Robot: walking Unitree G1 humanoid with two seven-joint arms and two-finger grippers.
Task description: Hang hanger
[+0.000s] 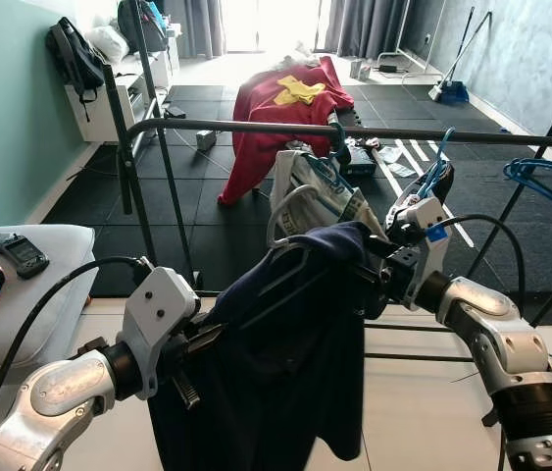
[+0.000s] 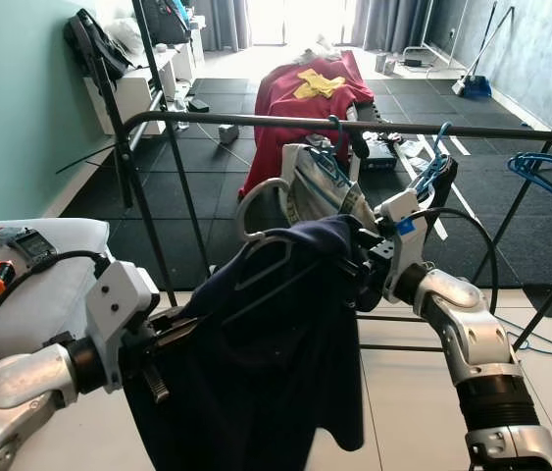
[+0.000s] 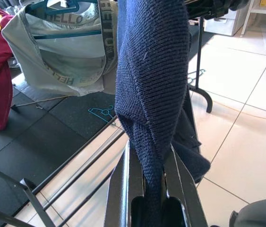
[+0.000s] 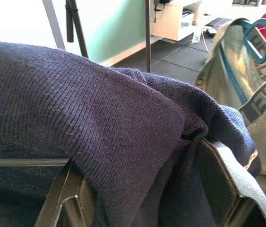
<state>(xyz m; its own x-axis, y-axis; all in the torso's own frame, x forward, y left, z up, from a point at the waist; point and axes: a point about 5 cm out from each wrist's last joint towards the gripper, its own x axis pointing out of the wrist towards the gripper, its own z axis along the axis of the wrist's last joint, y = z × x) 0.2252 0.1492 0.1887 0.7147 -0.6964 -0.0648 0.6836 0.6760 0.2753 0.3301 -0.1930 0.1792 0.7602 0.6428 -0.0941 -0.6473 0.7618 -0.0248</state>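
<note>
With a dark navy knitted garment [image 1: 285, 363] on a grey hanger [image 2: 266, 270], both grippers work just below the black metal rack rail [image 1: 256, 128]; left gripper [image 3: 154, 189] is clamped on the lower fabric, cloth pinched between its two black fingers; right gripper [image 4: 147, 189] is open around the garment's upper shoulder end, fingers wide apart with fabric loose between them; beyond it, a silver-grey printed bag [image 1: 320, 191] hangs on a teal hanger [image 3: 57, 5] from the rail.
</note>
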